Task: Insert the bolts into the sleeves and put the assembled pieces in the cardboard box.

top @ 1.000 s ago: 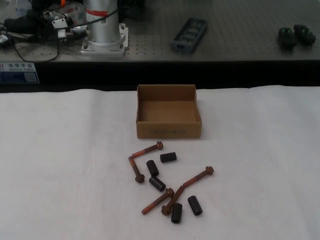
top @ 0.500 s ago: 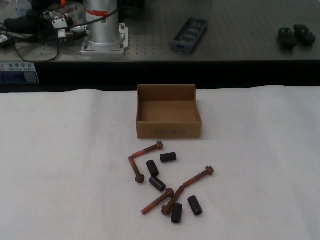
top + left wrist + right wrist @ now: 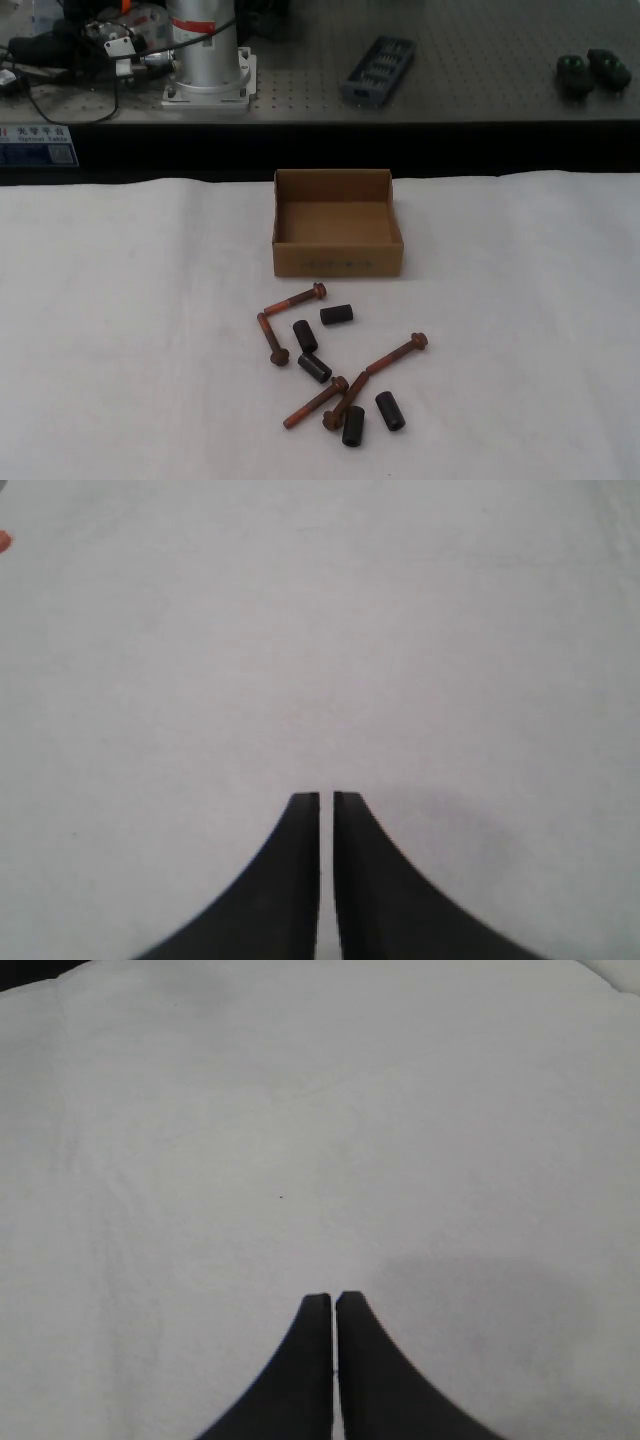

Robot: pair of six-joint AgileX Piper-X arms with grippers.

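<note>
Dark print on cardboard box (image 3: 300, 258) front, blue label (image 3: 37, 146): illegible.

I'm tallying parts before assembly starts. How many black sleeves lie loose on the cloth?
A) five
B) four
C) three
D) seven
A: five black sleeves can be counted in the high view, scattered on the white cloth in front of the cardboard box.
</note>
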